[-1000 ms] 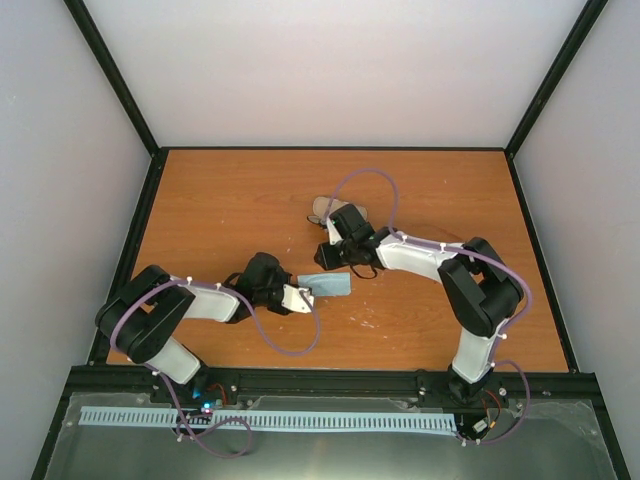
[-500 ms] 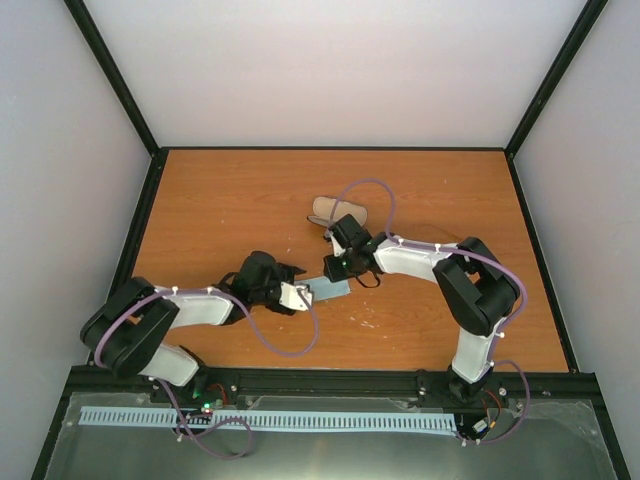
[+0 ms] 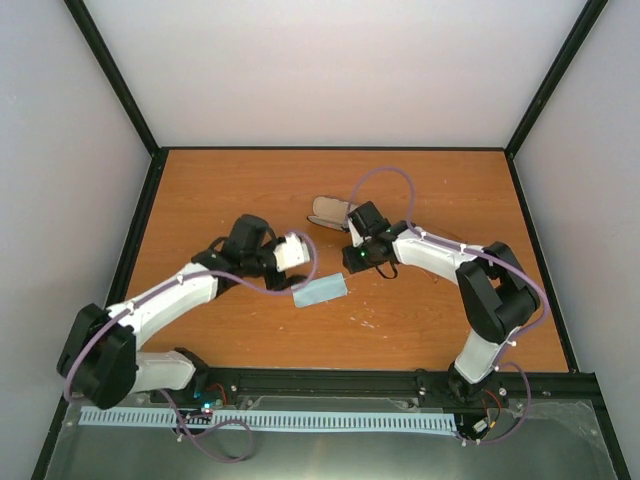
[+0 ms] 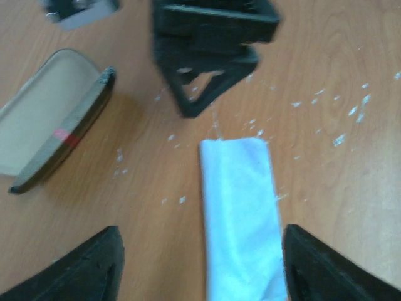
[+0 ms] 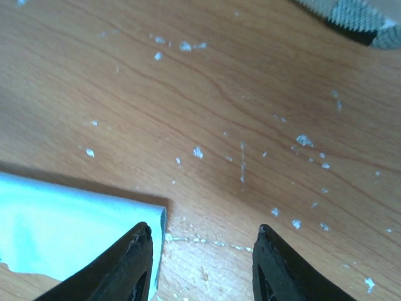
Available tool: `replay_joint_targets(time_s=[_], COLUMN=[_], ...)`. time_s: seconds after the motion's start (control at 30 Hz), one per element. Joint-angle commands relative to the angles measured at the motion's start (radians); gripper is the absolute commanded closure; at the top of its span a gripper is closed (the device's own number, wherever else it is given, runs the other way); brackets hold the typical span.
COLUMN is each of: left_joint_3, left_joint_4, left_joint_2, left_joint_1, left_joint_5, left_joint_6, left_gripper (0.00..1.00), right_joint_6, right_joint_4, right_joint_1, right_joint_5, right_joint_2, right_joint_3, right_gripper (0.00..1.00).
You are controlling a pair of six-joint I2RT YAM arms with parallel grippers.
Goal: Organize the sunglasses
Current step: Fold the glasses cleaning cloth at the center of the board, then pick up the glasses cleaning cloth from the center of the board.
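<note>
Sunglasses (image 4: 64,135) don't show, probably lying inside the open case. They should be light, thin and brittle with slick lenses, so grip the bridge or a hinge. Beside the case, left gripper (image 4: 200,254) and right gripper (image 5: 203,235) hang spread and empty over the cloth (image 4: 241,207).

table (image 3: 200,200): wood-grain, smooth, speckled | cloth (image 4: 241,207): soft pale-blue fabric, matt | case (image 4: 44,119): beige matt lining
</note>
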Motion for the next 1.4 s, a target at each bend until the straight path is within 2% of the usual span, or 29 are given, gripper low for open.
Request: replay_joint_targets(time_s=[0.0, 0.1, 0.2, 0.47, 0.83, 1.1, 1.37], left_joint_3=[0.139, 0.261, 0.325, 0.388, 0.378, 0.415, 0.397], left_joint_4=[-0.208, -0.293, -0.319, -0.374, -0.363, -0.435, -0.441], left_joint_2=[0.117, 0.252, 0.332, 0.416, 0.448, 0.488, 0.478], left_joint_1=[0.158, 0.293, 0.348, 0.354, 0.354, 0.352, 0.318], left_joint_5=[0.117, 0.264, 0.314, 0.296, 0.271, 0.266, 0.227], left_joint_6=[-0.239, -0.331, -0.345, -0.308, -0.294, -0.252, -0.237], left_gripper=[0.4, 0.45, 0.48, 0.47, 0.48, 0.43, 0.43], right_joint_6=[-0.108, -0.139, -0.165, -0.24, -0.267, -0.269, -0.269], right_joint_4=[-0.076, -0.099, -0.125, -0.231, -0.248, -0.237, -0.231], right_joint_1=[0.006, 0.006, 0.007, 0.012, 0.042, 0.059, 0.065], right_joint_5=[-0.007, -0.036, -0.077, -0.163, -0.133, -0.102, -0.086], right_joint_2=[0.024, 0.038, 0.055, 0.132, 0.162, 0.234, 0.269], right_joint_3=[0.037, 0.07, 0.116, 0.201, 0.165, 0.187, 0.207], right_gripper=[0.57, 0.56, 0.54, 0.54, 0.54, 0.54, 0.55])
